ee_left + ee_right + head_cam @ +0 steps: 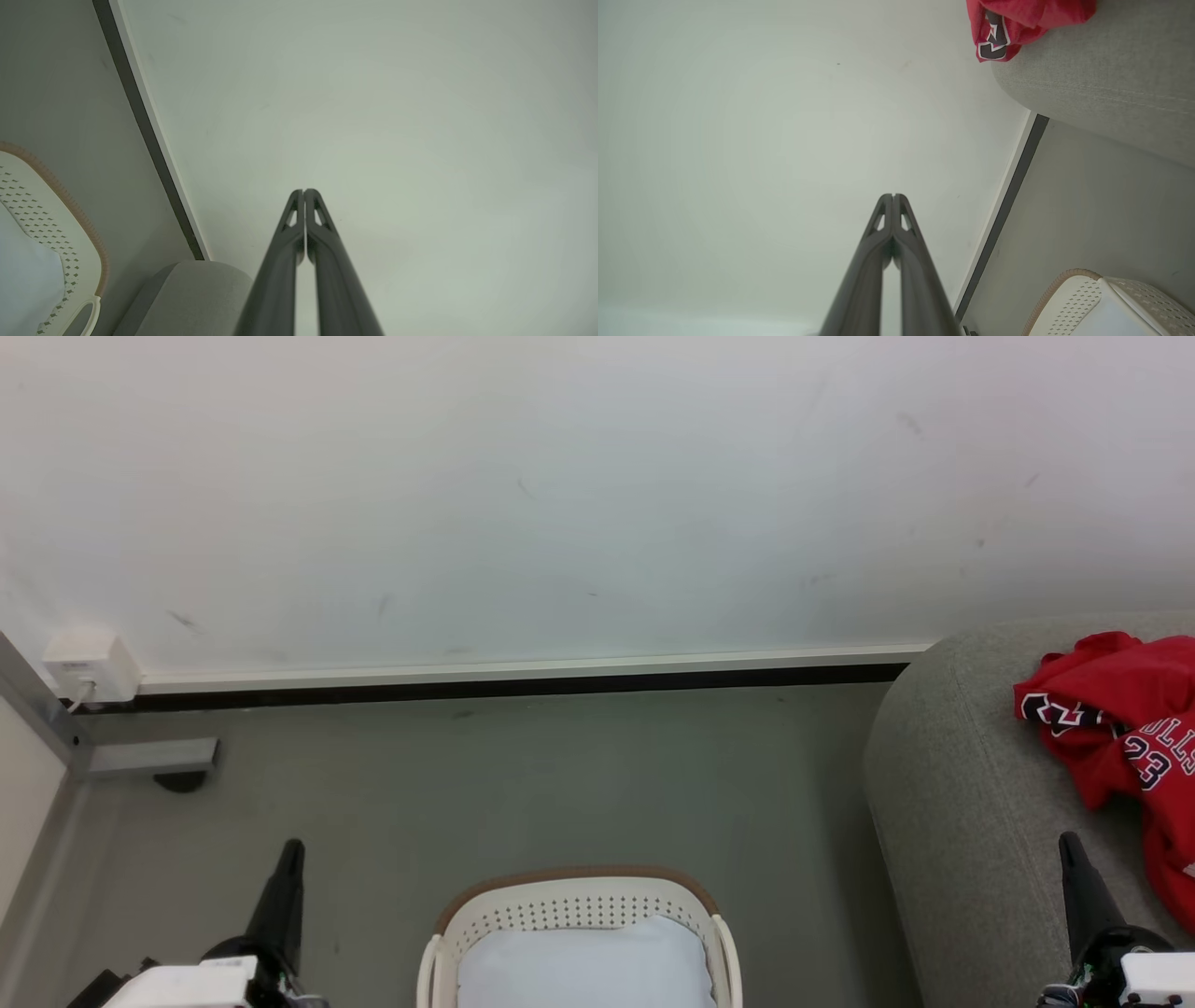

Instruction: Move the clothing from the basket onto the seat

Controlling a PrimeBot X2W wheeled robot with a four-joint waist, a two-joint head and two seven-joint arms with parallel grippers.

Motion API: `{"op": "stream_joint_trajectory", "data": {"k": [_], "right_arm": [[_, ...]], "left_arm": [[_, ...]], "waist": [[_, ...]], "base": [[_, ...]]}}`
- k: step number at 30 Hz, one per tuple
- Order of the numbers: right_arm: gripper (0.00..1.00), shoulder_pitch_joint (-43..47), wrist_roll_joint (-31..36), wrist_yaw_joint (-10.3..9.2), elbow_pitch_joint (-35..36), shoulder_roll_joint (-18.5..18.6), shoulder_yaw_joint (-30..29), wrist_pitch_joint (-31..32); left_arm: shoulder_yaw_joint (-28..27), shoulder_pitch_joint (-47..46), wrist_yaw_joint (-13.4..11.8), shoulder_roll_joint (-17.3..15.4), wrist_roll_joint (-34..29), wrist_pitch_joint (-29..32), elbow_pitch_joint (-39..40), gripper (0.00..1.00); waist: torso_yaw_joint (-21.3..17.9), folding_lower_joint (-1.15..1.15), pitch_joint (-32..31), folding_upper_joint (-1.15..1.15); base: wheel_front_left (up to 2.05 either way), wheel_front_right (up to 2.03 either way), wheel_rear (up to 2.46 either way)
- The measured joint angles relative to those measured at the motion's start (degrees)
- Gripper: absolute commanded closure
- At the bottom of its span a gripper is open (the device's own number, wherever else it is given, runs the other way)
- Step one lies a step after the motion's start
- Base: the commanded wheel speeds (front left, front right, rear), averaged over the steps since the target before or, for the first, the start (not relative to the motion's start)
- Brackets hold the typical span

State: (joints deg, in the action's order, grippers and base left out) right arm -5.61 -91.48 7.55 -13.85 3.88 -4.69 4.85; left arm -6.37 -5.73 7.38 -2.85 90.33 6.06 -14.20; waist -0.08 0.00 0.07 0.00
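Red clothing point(1116, 728) lies crumpled on the grey seat point(943, 803) at far right of head view, "23" and part of "BULLS" showing, cut off by the frame edge. In right wrist view a red fold w/ black-white lettering shows at the seat's rounded edge. Basket point(579, 899) sits on the floor point(523, 784) at btm ctr, near the seat's left side but apart from it, w/ a pale whitish pad point(583, 966) inside. Left gripper point(291, 847) at lower left, over the floor, fingers pressed together tip to tip, holding nothing. Right gripper point(1067, 840) at lower right, over the seat's front, near the clothing but not touching, also closed and empty. Both point toward the white wall point(560, 504); dark skirting strip point(523, 686) runs along its foot, small white socket box point(89, 665) at far left
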Motion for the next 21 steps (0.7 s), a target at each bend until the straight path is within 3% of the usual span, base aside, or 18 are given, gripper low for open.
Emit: {"op": "stream_joint_trajectory", "data": {"k": [21], "right_arm": [[1.00,-0.2,-1.9,0.00,-0.1,-0.2,-0.7,0.8]], "left_arm": [[-0.1,-0.3,0.0,0.0,1.7,0.5,0.1,1.00]], "waist": [[0.1,0.00,0.1,0.00]], "base": [[0.00,0.00,0.00]]}}
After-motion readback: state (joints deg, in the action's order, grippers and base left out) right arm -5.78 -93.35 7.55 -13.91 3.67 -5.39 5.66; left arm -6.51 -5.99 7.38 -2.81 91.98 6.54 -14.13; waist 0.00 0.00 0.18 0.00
